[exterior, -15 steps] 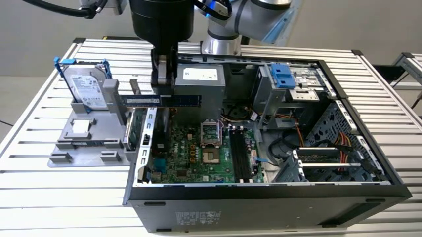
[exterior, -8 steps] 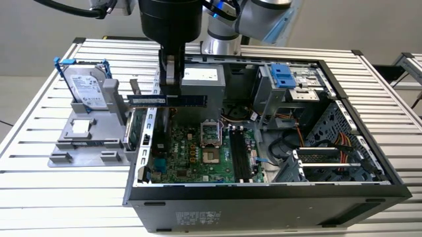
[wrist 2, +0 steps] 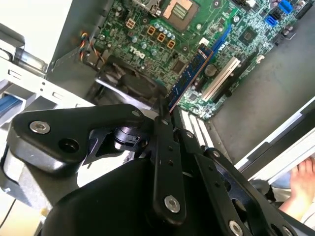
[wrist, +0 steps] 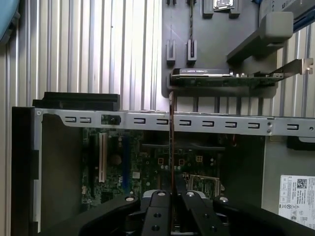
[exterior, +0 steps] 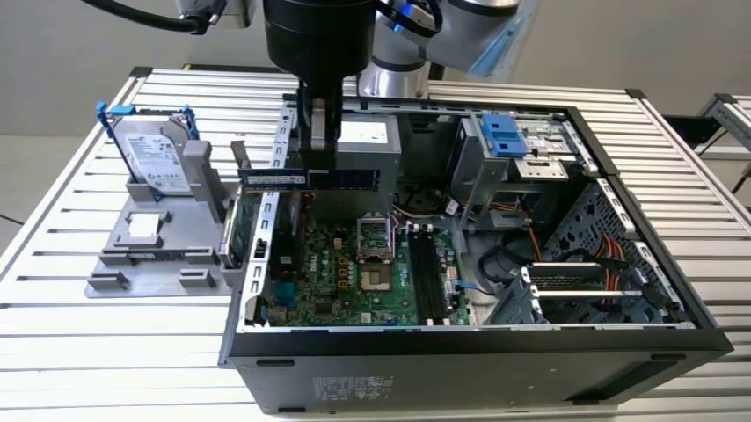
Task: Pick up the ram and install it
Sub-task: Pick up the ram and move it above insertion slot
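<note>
Holder: at the exterior view's left, a grey holder (exterior: 147, 255) carries a silver hard drive (exterior: 153, 151) upright, with a green expansion card (exterior: 238, 230) on edge just beside the case.
Ram: the ram (exterior: 273, 178) is in the air on its long edge. Its long axis is level and runs left to right, and one end reaches over the case wall. It seems to hang clear of the motherboard (exterior: 352, 281).
Gripper: the gripper (exterior: 318, 167) comes from above, its fingers clenched on the ram near mid-length.
Case: the open computer case (exterior: 470, 360) lies on its side.
Table: slatted metal table (exterior: 105, 352).
Room: plain pale wall. A person's hand (wrist 2: 301, 189) is beyond the case in the second wrist view.
</note>
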{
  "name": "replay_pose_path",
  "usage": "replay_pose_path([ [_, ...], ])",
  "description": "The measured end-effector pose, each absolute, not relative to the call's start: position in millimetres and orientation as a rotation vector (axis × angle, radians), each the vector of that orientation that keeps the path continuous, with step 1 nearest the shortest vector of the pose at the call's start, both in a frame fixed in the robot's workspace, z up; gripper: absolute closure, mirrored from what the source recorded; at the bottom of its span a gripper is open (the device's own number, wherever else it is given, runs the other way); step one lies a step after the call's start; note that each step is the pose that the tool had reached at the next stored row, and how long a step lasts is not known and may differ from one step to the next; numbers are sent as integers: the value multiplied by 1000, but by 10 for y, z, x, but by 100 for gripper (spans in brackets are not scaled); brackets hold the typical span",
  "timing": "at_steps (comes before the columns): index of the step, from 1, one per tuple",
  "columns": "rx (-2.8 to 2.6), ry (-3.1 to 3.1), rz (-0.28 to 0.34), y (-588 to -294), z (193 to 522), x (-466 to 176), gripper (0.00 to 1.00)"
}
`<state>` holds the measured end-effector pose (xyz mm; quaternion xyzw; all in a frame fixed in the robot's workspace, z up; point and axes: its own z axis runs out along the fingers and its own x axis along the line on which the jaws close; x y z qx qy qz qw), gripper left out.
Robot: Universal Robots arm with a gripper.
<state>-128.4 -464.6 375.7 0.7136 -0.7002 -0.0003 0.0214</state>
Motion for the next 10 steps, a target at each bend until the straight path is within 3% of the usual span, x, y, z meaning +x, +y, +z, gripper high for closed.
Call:
replay_pose_path([
  [10, 2212, -2170, -1, -4646, 3757, -1139, 100],
])
